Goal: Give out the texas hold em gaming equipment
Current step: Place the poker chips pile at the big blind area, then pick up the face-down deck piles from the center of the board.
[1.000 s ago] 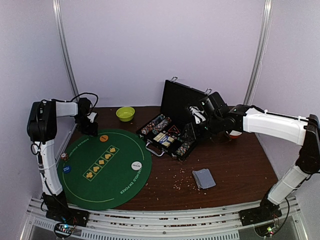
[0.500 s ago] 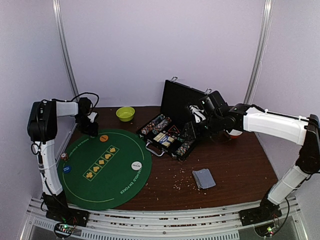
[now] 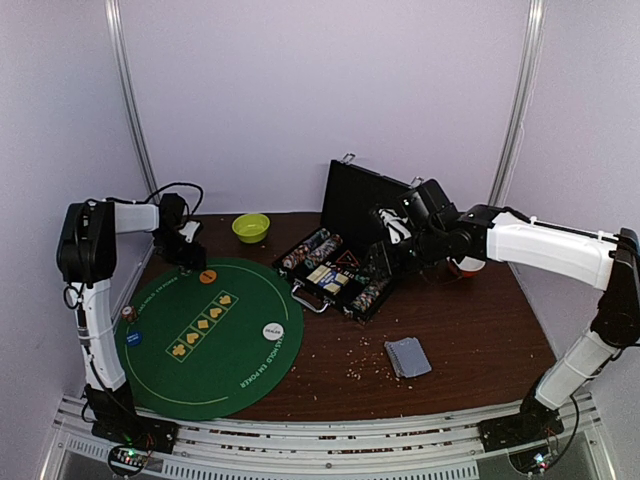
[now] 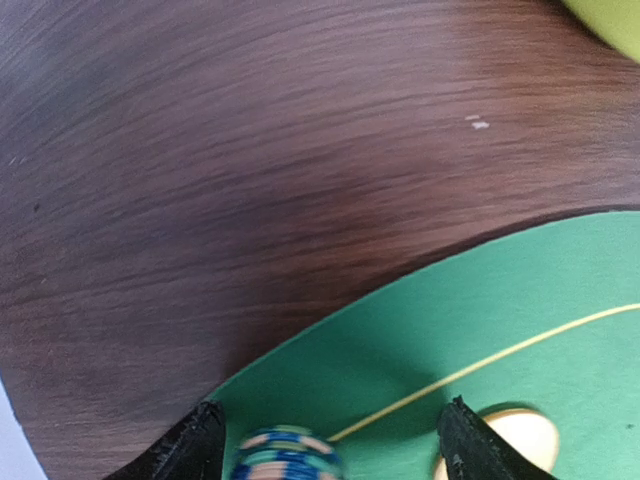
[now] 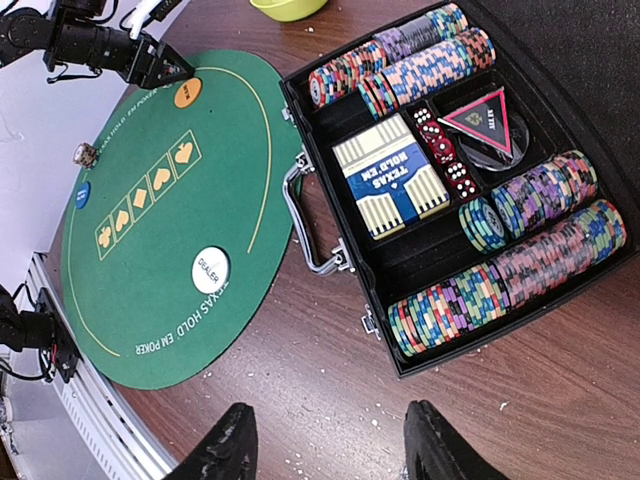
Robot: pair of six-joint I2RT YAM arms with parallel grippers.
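A stack of striped poker chips stands on the green mat (image 4: pixel 500 310) between your left gripper's (image 4: pixel 325 448) spread fingers. Your right gripper (image 5: pixel 330 445) gapes empty; likely lower it onto the chip rows (image 5: pixel 500 275) in the case (image 5: pixel 415 255) next.

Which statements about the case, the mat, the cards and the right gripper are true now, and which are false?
1. The black case is open, with chips in rows inside. True.
2. The white dealer disc lies in the case. False: it lies on the green mat.
3. The right gripper holds a chip. False: it is open and empty.
4. A stack of cards lies on the table, off the mat. False: the cards are in the case.
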